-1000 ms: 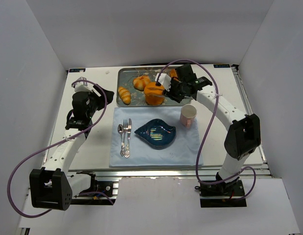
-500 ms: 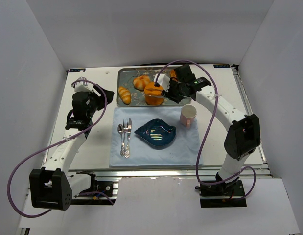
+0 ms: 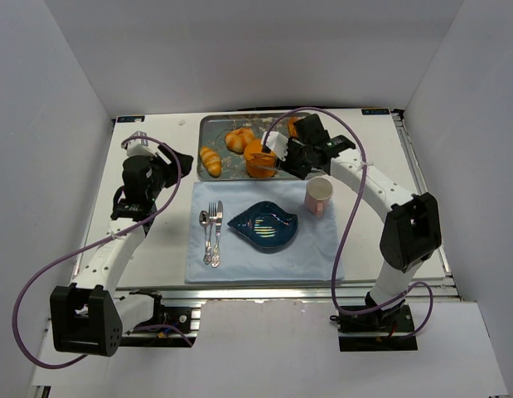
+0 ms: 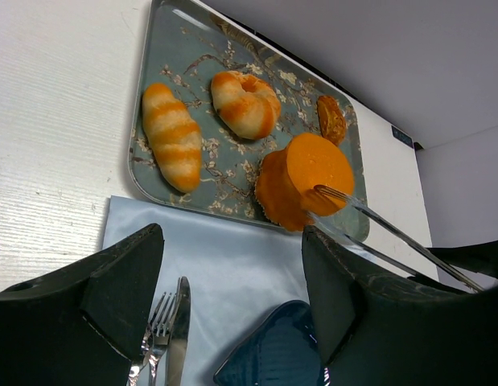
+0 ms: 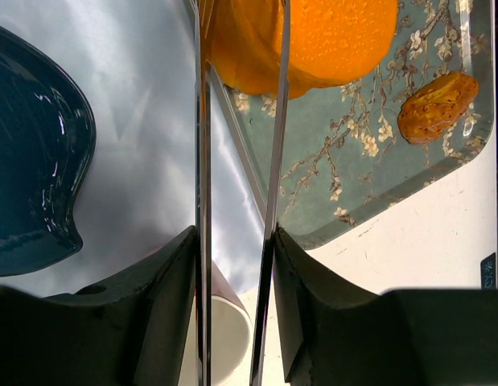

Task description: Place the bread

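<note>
The bread [image 3: 259,157] is a smooth orange cylinder, standing upright at the front of the patterned metal tray [image 3: 213,131]. My right gripper [image 3: 291,157] is shut on metal tongs [image 5: 273,185], and the tong tips are open at the bread [image 5: 313,40]. The left wrist view shows the bread [image 4: 301,181] with the tongs [image 4: 393,233] open at its side. My left gripper [image 3: 178,161] is open and empty, to the left of the tray; in its own view it [image 4: 232,237] hangs above the blue cloth.
A striped roll [image 4: 172,137], a scored bun [image 4: 244,103] and a small brown piece [image 4: 331,118] lie in the tray. On the light blue cloth [image 3: 239,257] are a dark blue plate [image 3: 264,225], a fork and knife [image 3: 213,232], and a pink mug [image 3: 320,196].
My right gripper has shifted slightly with the tongs, and the bread still stands upright and looks narrower from above. The left arm has not moved.
</note>
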